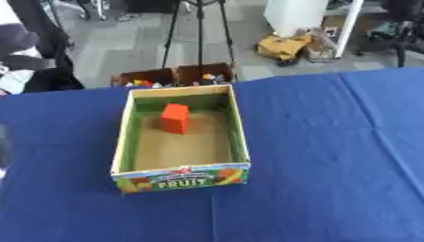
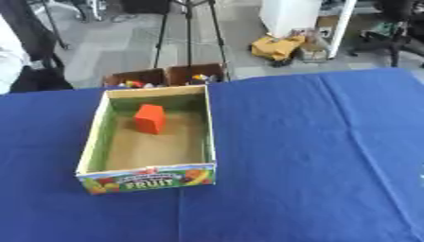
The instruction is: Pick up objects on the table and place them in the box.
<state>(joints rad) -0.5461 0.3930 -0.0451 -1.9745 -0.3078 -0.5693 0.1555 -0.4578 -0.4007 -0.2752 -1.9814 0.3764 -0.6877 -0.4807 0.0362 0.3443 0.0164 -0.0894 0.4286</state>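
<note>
Orange block (image 1: 175, 118) sits inside fruit box (image 1: 180, 177), toward far end. No other loose objs visible on blue counter (image 1: 331, 151). Hands out of view; state unknown. Task appears done.

Box (image 1: 181, 178) on table (image 1: 331, 165), left of centre; block (image 1: 175, 118) inside, toward far wall.

Both eye views look down from the robot's head, facing forward over the blue desk (image 1: 331, 156), at moderate range. The box (image 1: 181, 178) sits left of centre, further left in the right eye view. Both share the box, the desk beyond it, and the floor behind.
</note>
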